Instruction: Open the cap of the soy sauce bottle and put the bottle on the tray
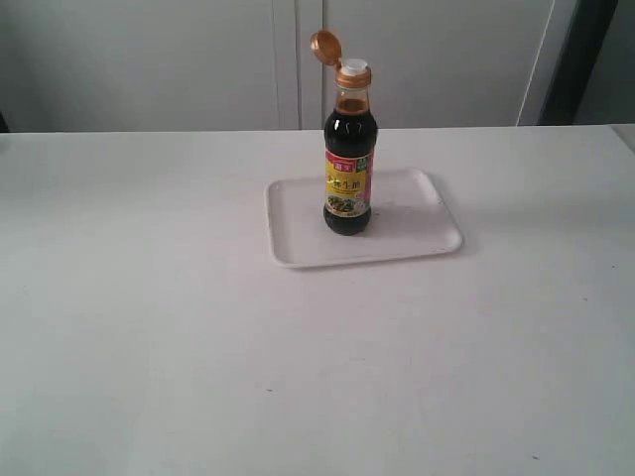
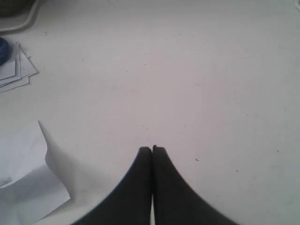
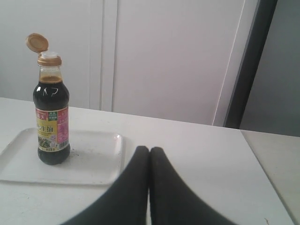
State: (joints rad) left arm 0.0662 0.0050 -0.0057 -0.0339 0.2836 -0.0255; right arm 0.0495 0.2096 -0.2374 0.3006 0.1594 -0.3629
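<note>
Standing bottle (image 3: 51,117) beyond right hand (image 3: 149,149)

The exterior view looks down across the table (image 1: 149,347) at the tray (image 1: 417,238), mid-distance; the right wrist view faces the same tray (image 3: 93,164) low and nearer; the left wrist view faces bare tabletop beside loose papers (image 2: 23,187), sharing nothing with them.

The light is soft and even, a little pinkish. The soy sauce bottle (image 1: 348,149) throws only a faint shadow. Both wrist views are slightly blurred near the camera.
</note>
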